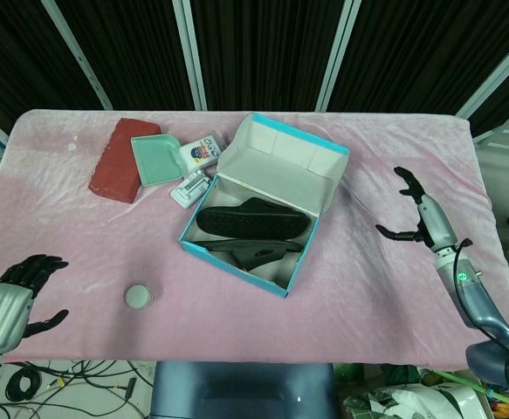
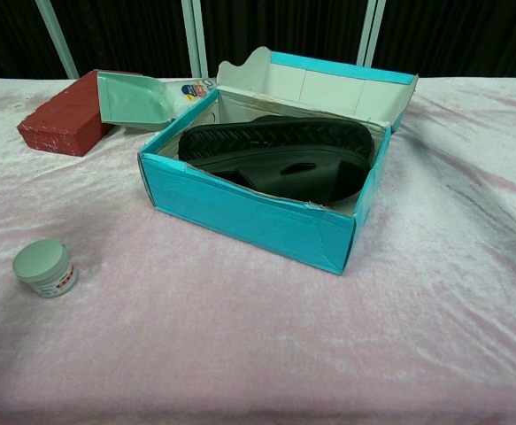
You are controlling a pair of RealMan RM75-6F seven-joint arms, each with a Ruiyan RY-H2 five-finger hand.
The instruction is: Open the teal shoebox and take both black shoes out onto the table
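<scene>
Your right hand (image 1: 418, 212) and left hand (image 1: 20, 292) hung empty, fingers spread, well apart from the teal shoebox (image 1: 256, 216); its lid lay back, 2 black shoes (image 1: 252, 229) inside.

The head view looks steeply down over the whole counter (image 1: 394, 288), while the chest view faces forward, low and close, both sharing the shoebox (image 1: 263, 209).

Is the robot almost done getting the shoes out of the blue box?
Not yet. The teal cardboard shoebox is open, its lid folded back. Both black shoes are inside. The left hand and right hand are open, off to the sides, holding nothing. Lifting both shoes onto the pink tablecloth is left.
</scene>
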